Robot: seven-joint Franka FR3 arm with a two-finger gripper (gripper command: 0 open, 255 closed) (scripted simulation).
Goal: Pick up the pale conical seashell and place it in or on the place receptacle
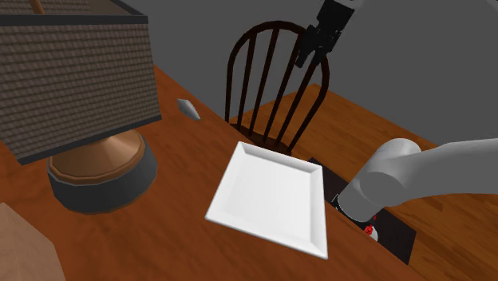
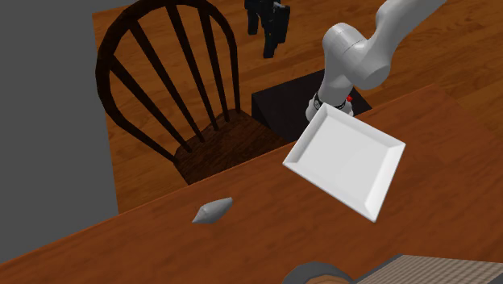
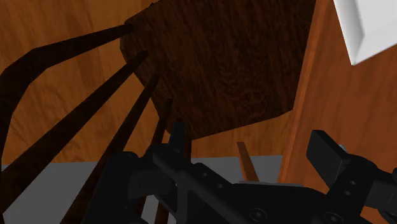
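Observation:
The pale grey conical seashell [image 1: 188, 108] [image 2: 211, 210] lies on its side on the brown wooden table [image 1: 160, 231], near the edge by the chair. A white square plate [image 1: 271, 195] [image 2: 347, 157] rests on the table close to the arm's base. My black gripper [image 1: 310, 54] [image 2: 266, 36] hangs high over the dark spindle-back chair [image 1: 267, 88] [image 2: 173, 89], well away from the shell. In the wrist view the gripper [image 3: 251, 149] is open with nothing between its fingers [image 3: 175, 137], looking down on the chair seat [image 3: 222, 63], the table edge [image 3: 331, 95] and a corner of the plate [image 3: 369, 25].
A large lamp with a woven shade [image 1: 72, 76] and round copper base [image 1: 100, 172] stands on the table at the shoulder view's left. The chair back rises above the table edge between gripper and shell. The black stand [image 1: 391, 227] [image 2: 282, 105] sits beside the table.

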